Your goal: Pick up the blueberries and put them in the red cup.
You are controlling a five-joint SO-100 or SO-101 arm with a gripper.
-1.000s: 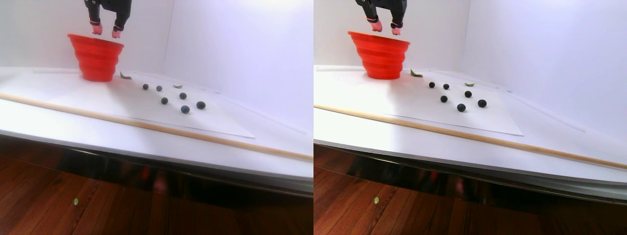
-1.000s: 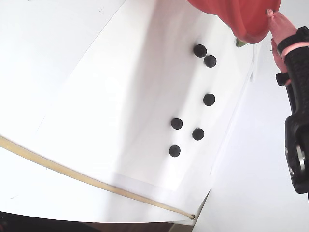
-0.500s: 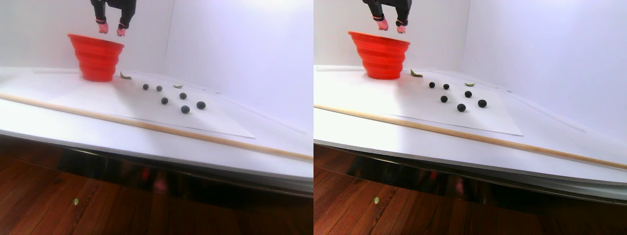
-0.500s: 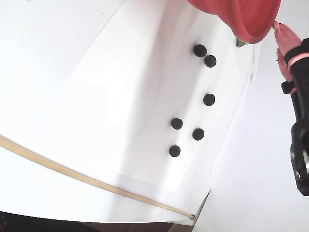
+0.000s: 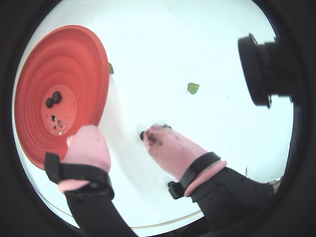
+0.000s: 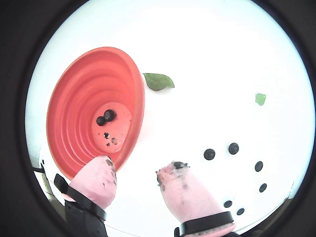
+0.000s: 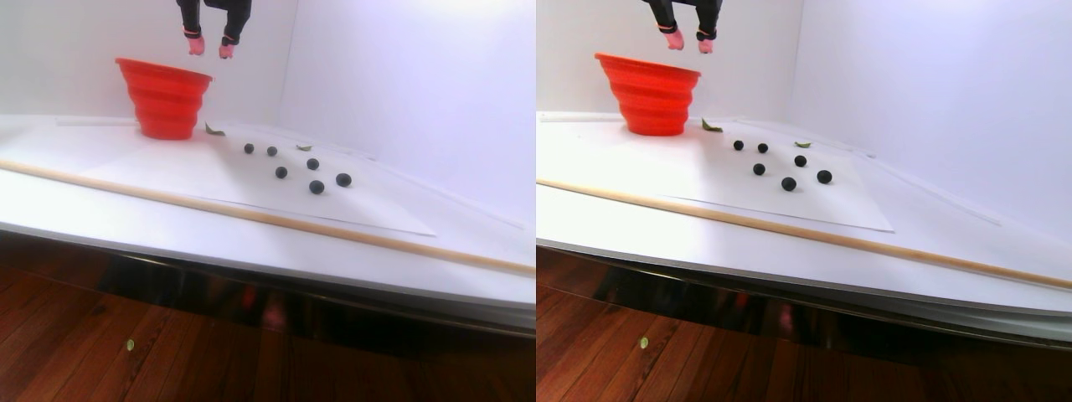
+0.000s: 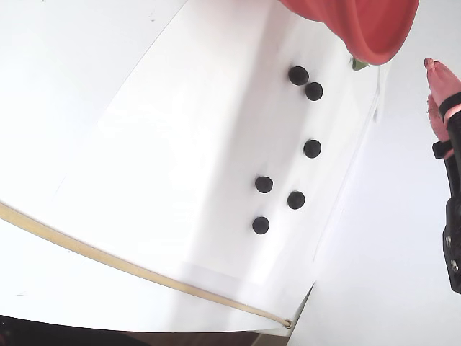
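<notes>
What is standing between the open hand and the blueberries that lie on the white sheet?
Nothing visible. The hand hangs open and empty above the rim of the red cup. The six loose blueberries lie apart on the bare sheet. Two leaves lie off to the side.

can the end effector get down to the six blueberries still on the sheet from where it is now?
Probably yes. The end effector hangs open and empty above the red cup's rim. The six blueberries lie apart on the white sheet beside the cup, with nothing over them. Only two small green leaves lie nearby.
</notes>
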